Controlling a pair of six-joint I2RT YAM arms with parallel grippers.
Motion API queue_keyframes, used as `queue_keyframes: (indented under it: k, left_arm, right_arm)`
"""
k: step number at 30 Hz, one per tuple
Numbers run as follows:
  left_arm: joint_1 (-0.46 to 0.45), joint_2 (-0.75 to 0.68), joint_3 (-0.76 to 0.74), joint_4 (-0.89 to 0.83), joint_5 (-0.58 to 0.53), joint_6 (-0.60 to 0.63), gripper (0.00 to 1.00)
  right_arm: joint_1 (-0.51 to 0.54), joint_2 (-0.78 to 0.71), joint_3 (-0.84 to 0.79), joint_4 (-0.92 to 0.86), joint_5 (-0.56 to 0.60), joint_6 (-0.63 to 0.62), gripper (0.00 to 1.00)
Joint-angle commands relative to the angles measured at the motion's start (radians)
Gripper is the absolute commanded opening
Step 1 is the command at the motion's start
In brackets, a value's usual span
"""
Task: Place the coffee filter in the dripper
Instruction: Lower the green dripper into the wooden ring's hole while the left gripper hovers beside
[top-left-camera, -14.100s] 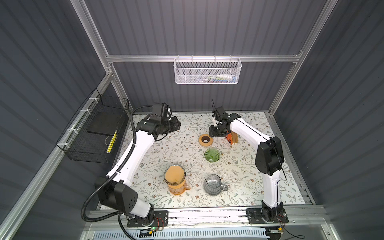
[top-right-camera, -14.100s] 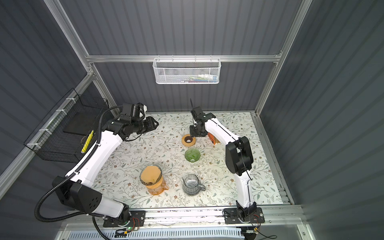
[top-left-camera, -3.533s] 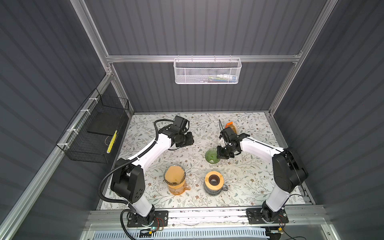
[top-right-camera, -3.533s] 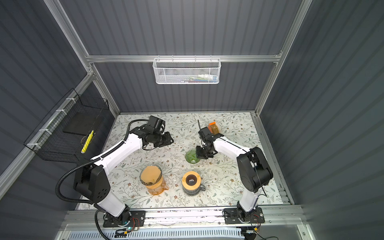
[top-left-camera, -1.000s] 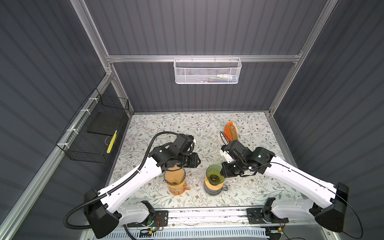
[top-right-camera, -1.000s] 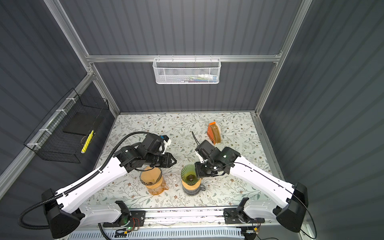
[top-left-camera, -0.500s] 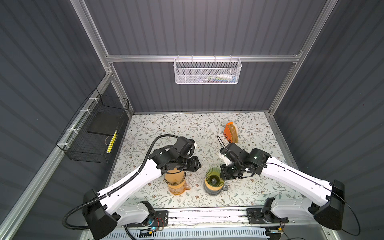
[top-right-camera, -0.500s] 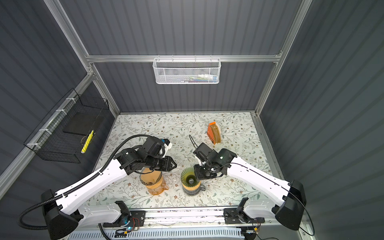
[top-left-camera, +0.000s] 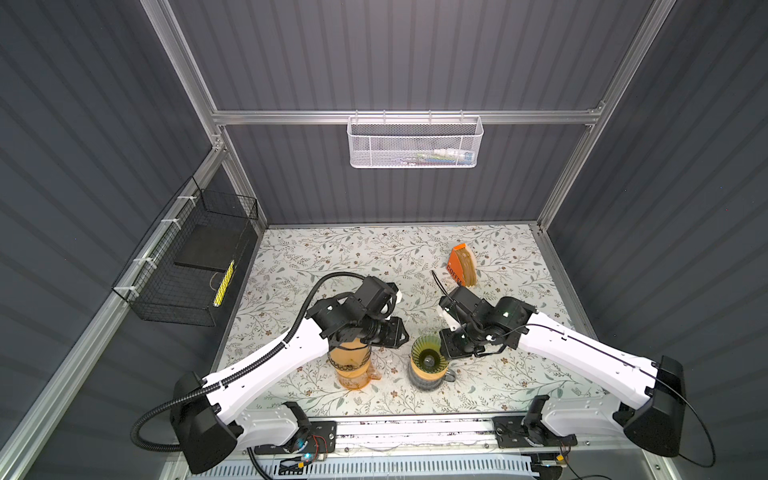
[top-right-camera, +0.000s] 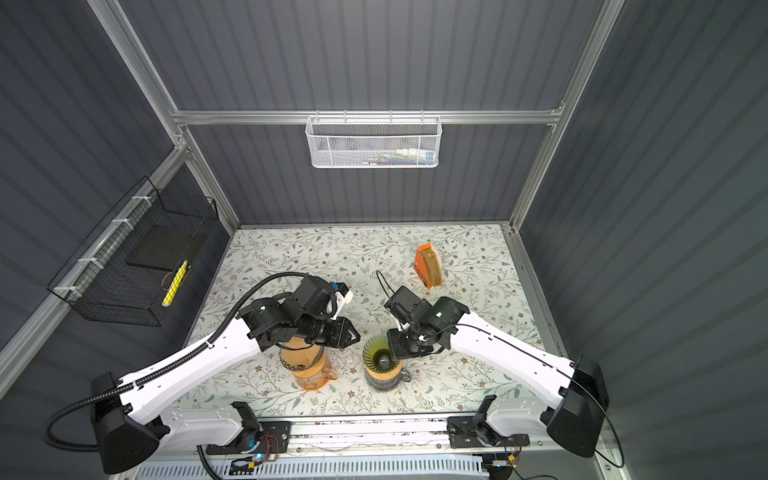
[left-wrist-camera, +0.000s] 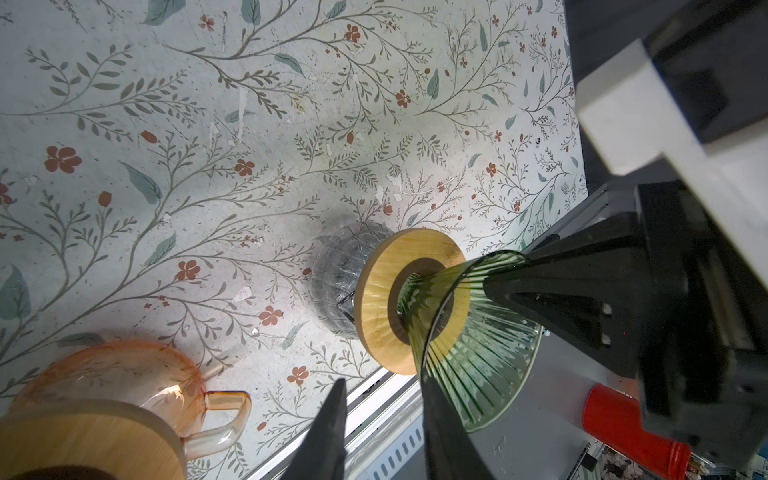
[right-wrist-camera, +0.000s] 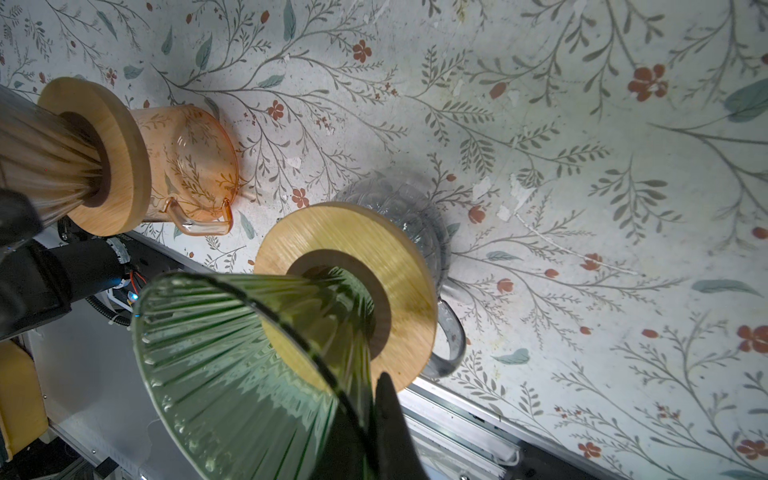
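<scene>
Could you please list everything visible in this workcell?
clear carafe: one, clear, front centre
orange carafe: one, orange, left of clear carafe
wooden collars: two, tan, one per carafe
green dripper: one, green, in clear carafe's collar
ribbed cone: one, brownish, on orange carafe
filter box: one, orange, back right
mesh basket: one, white, back wall
wire basket: one, black, left wall
left gripper: one, black, open, beside green dripper
right gripper: one, black, shut on green dripper's rim

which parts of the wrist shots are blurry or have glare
Left wrist view: the orange glass server is soft and carries a white glint, while the green dripper is fairly sharp. Right wrist view: the green dripper's near rim is blurred, its wooden collar is sharper, and the second dripper on the orange glass server is smeared.
</scene>
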Motion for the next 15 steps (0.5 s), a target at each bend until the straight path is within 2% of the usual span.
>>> queue_keyframes:
  k: [1,15]
  left_arm:
    - [-0.019,0.019,-0.004,0.017,0.029,0.011,0.32]
    - [-0.083,0.081,0.001,-0.003,-0.006,0.008,0.27]
  right_arm:
    - [0.005,0.010,-0.006,0.010,0.017,-0.003,0.00]
    - [0.005,0.022,-0.022,0.010,0.016,-0.004,0.00]
